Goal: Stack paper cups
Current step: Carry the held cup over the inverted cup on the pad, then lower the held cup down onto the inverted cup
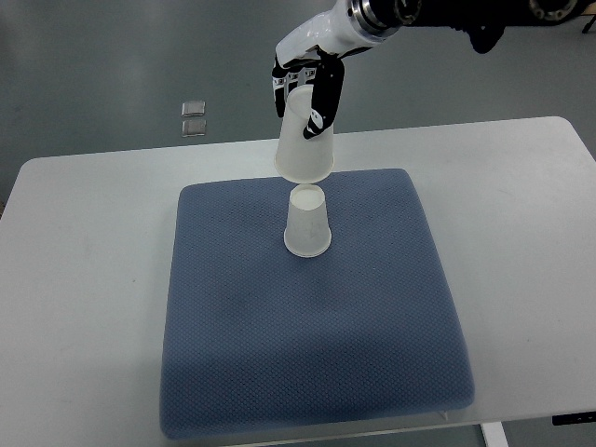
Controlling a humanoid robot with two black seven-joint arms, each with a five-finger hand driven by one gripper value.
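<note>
- Hanging mouth-down above the pad, a white translucent paper cup (305, 140) is held by its closed end, its wide rim lowest and tilted slightly toward the camera.
- A second white paper cup (307, 223) stands upside down on the pad, narrow base up, wide rim on the cloth.
- The held cup's rim sits just above and a little behind the standing cup's base; in the picture the two nearly meet, but whether they touch cannot be told from this steep angle.
- The right hand (307, 79), white with black finger segments, comes in from the upper right on a dark arm.
- Its fingers (325, 98) are curled around the upper part of the raised cup, dark fingertips pressed on the cup's wall on both sides.
- The standing cup sits toward the back of a blue-grey quilted fabric pad (317, 335), roughly centred between the pad's left and right edges.
- The pad lies on a white rounded-corner table (84, 279), covering most of its middle.
- Beyond the table's far edge, on the grey floor, lie two small shiny square pieces (194, 117), one just behind the other.
</note>
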